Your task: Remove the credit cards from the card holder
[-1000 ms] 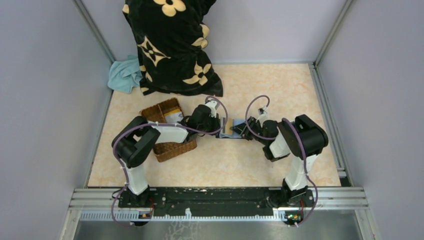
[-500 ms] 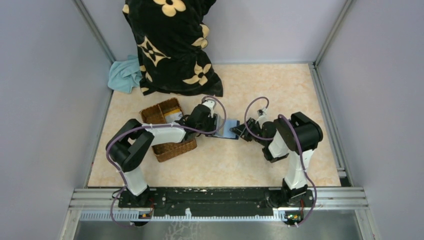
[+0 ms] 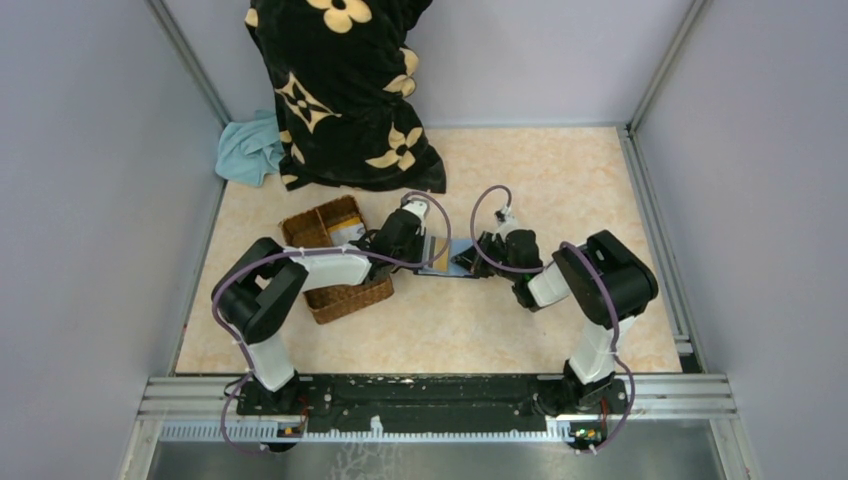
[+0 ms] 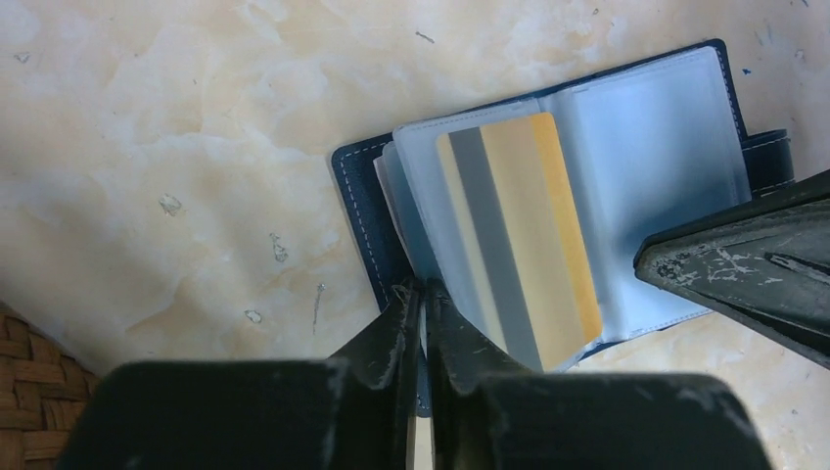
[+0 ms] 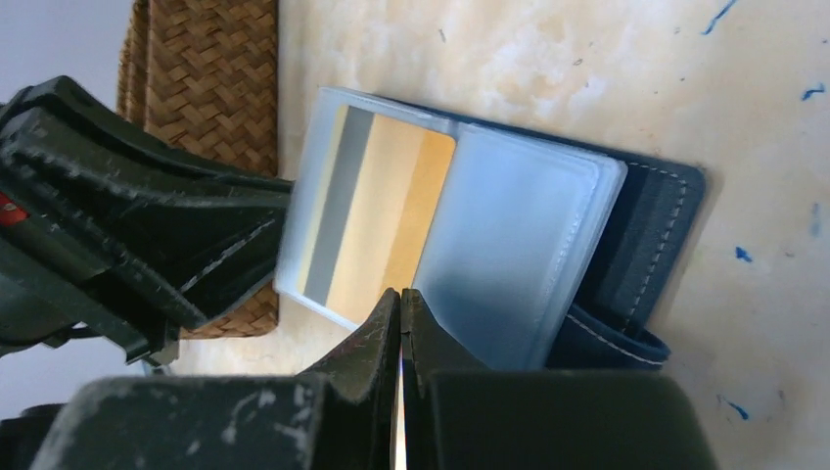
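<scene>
Currently, the card holder (image 4: 354, 191) is laid open on the worktop (image 4: 176, 137), exposing a gold credit card (image 4: 519, 235) inside a clear sleeve (image 4: 666, 166). The left end effector (image 4: 423, 294) and right end effector (image 5: 400, 299) are shown closed at the sleeve edges, presumably to brace the pages; whether plastic is pinched cannot be determined.

Seen from above: a table (image 3: 560, 180) with a beige, marble-patterned top, boxed in by plain lilac-grey walls (image 3: 90, 200) with metal rails (image 3: 660, 70) at the corners. A black flowered blanket (image 3: 340, 90) hangs at the back, beside what looks like crumpled teal cloth (image 3: 248, 150). Even, soft light.
</scene>
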### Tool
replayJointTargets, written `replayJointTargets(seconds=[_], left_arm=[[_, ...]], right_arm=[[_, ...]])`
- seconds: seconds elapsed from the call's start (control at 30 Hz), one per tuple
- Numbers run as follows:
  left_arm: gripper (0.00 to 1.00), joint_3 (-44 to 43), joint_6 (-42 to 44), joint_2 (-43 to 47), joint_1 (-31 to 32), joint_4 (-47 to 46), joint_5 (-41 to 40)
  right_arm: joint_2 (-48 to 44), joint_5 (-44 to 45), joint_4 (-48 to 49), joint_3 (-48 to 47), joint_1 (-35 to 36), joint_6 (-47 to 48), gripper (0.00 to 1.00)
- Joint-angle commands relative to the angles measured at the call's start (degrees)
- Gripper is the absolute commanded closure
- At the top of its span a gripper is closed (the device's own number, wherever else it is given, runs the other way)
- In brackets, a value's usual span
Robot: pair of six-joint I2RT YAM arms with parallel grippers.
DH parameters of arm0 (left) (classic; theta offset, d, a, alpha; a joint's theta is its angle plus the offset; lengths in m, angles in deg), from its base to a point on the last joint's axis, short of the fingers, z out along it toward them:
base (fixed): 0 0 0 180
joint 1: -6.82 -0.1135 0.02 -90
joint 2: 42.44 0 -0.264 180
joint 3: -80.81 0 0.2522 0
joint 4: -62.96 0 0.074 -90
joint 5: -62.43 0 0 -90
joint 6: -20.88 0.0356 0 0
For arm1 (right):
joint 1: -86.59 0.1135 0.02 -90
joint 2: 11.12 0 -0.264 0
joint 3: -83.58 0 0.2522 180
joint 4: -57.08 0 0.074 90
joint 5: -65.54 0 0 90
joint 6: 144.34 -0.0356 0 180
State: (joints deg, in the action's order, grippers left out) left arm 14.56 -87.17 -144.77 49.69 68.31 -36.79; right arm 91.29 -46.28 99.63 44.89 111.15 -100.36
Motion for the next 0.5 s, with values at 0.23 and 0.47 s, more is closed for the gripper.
replayJointTargets(seconds=[0.23, 0.47], left_arm=[[0.14, -0.81, 1.12, 2.23, -0.59, 8.50, -6.61], [0.03, -0.92, -0.20, 2.87, -0.73, 9.36, -8.54]], right_arm=[[-3.73, 10.33, -17.78, -1.18, -0.74, 5.30, 1.00], [-5.70, 12.06, -22.68, -0.58, -4.22, 6.01, 1.00]])
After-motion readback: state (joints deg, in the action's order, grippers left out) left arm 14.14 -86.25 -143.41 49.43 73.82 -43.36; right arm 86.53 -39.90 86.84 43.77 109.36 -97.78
